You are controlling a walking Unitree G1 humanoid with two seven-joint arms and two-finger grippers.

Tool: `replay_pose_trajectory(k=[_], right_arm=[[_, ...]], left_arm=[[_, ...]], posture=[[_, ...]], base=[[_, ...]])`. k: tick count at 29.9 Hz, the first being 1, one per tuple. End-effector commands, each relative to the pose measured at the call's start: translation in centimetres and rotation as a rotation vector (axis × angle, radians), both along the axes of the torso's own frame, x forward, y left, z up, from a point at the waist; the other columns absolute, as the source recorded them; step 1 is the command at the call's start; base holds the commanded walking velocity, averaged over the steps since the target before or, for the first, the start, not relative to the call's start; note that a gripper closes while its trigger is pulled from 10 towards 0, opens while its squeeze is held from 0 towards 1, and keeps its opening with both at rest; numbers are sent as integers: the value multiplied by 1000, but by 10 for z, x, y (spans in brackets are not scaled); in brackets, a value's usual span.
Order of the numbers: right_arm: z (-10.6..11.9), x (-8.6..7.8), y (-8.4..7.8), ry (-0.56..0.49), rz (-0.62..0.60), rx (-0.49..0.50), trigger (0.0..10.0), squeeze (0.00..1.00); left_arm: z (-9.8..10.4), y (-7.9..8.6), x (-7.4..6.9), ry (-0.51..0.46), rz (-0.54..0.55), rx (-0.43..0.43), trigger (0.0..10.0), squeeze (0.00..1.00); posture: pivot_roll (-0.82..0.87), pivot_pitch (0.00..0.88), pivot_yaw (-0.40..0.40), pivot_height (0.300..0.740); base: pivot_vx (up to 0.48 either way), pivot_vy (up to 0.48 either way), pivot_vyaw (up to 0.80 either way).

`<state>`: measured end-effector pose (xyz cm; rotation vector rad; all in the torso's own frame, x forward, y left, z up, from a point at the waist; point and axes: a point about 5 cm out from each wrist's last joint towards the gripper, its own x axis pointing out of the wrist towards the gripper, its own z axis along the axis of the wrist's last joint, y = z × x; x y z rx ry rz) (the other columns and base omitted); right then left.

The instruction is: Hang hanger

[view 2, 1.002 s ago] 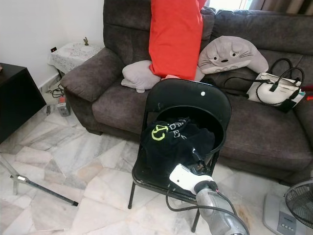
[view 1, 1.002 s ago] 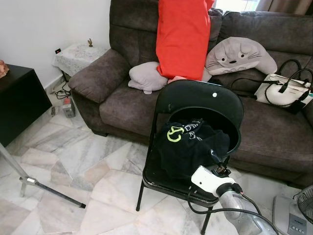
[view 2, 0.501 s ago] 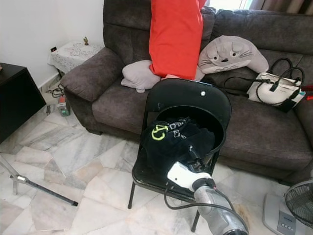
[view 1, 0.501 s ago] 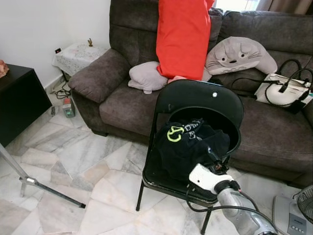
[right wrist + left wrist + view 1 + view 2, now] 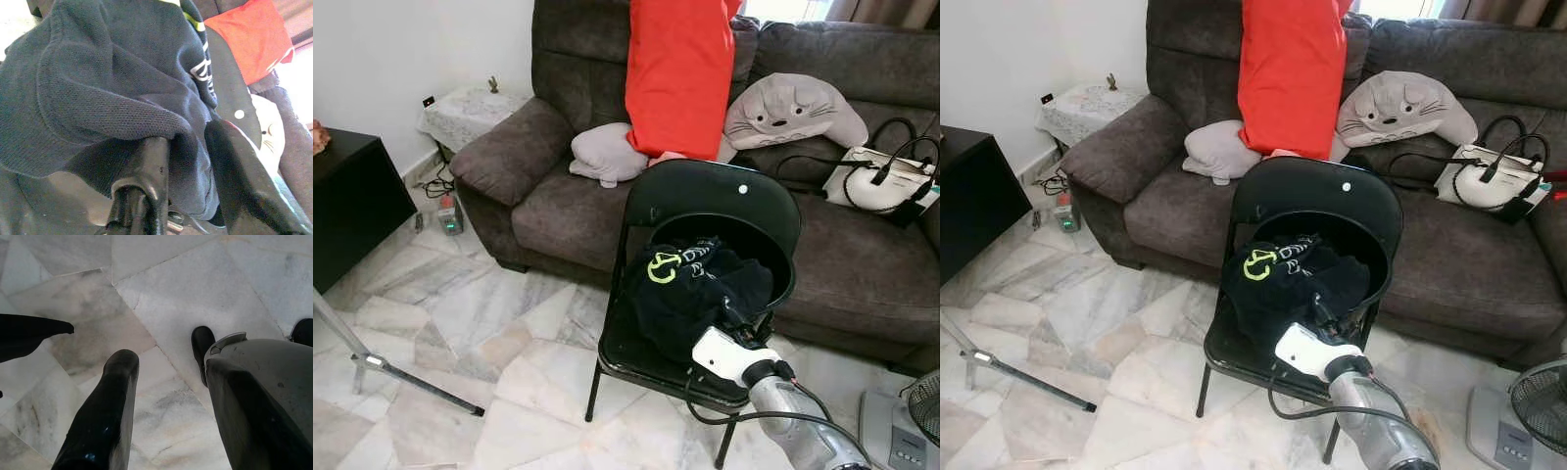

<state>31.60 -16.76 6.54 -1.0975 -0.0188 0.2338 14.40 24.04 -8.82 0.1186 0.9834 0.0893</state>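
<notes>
Before the brown sofa (image 5: 862, 264), our right gripper (image 5: 188, 147) has pushed further into the dark shirt (image 5: 690, 289) on the folding chair (image 5: 724, 201), fingers (image 5: 146, 166) closing on fabric; no hanger visible yet.

A home living room, it seems — brown sofa (image 5: 822, 245) with cushions, a handbag (image 5: 879, 183), marble floor (image 5: 440, 333).

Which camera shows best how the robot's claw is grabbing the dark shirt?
The right wrist view: up close, the right gripper has dark shirt fabric between its two fingers. Both eye views show the shirt heaped on the black chair, the gripper reaching in, a dark finger showing.
</notes>
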Motion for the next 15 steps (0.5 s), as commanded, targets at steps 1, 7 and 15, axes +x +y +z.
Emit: replay_pose_trajectory(k=[1,7,15], right_arm=[[-1,-1,2,4,8,11,0,0],[5,1,2,-35,9,24,0,0],[59,12,-16,-277,-56,101,0,0]], left_arm=[[-1,1,-4,18,0,-2,10000,0],[-1,1,-3,19,-4,-2,10000,0],[-1,1,-3,19,-7,-1,10000,0]], posture=[[0,98,-2,740],[-3,97,0,740],[-8,99,-2,740]], base=[[0,0,0],[0,0,0],[0,0,0]])
